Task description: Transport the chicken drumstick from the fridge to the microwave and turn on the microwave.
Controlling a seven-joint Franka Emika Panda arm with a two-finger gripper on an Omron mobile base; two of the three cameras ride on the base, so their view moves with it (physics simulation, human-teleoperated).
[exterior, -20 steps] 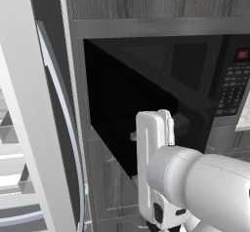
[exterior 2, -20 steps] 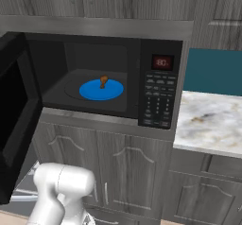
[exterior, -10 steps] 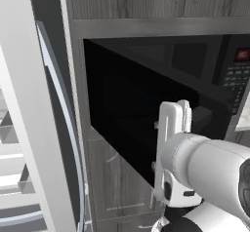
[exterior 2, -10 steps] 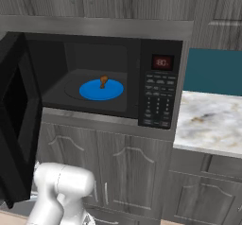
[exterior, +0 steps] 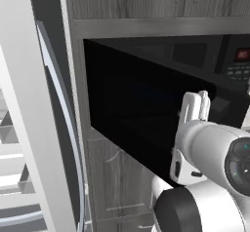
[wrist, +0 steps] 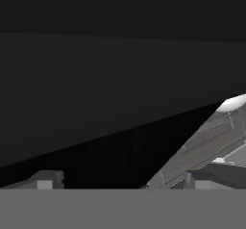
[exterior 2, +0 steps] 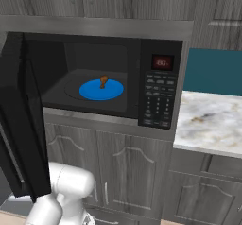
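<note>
The microwave (exterior 2: 158,82) stands open, its black door (exterior 2: 23,120) swung out to the left. Inside, the small orange-brown chicken drumstick (exterior 2: 103,81) rests on a blue round plate (exterior 2: 101,90). In the left base view the door's dark outer face (exterior: 141,114) slants across the opening, and my white hand sits close against it near its right end. In the hand view my gripper (wrist: 125,182) is open, fingertips (wrist: 45,180) wide apart with nothing between them, facing the dark door surface (wrist: 110,93) at close range. The white fridge door (exterior: 24,104) stands open at left.
A long curved handle runs down the fridge door. The keypad (exterior 2: 158,103) and red display (exterior 2: 161,62) are on the microwave's right. A marble counter (exterior 2: 210,122) lies to the right, grey cabinets (exterior 2: 123,172) below.
My hand has moved right along the microwave door's outer face, and the door has swung further toward the opening. The drumstick and plate have not moved.
</note>
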